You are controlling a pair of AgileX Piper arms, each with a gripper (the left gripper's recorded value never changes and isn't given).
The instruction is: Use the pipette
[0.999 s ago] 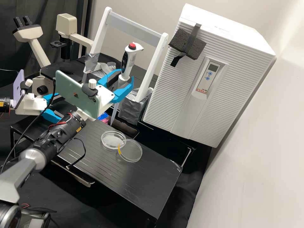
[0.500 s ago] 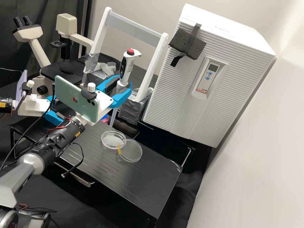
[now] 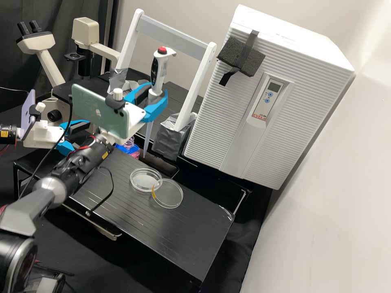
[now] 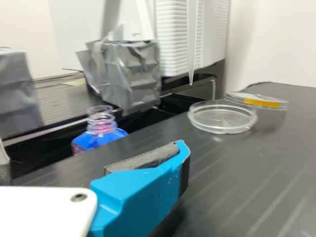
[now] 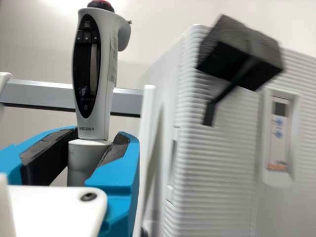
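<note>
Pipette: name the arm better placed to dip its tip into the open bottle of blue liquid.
Right. The right gripper is shut on the pipette, whose tip hangs close to the bottle; the left gripper holds nothing.

The pipette [image 3: 157,71], white-grey with a red button on top and a dark display panel, stood nearly upright. Its lower shaft was clamped between the jaws of the right gripper [image 3: 149,101]. Its long clear tip pointed down, hanging above the far edge of the bench [image 3: 183,232].

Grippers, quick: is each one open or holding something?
Left gripper: open, holding nothing.
Right gripper: closed on the pipette.
</note>
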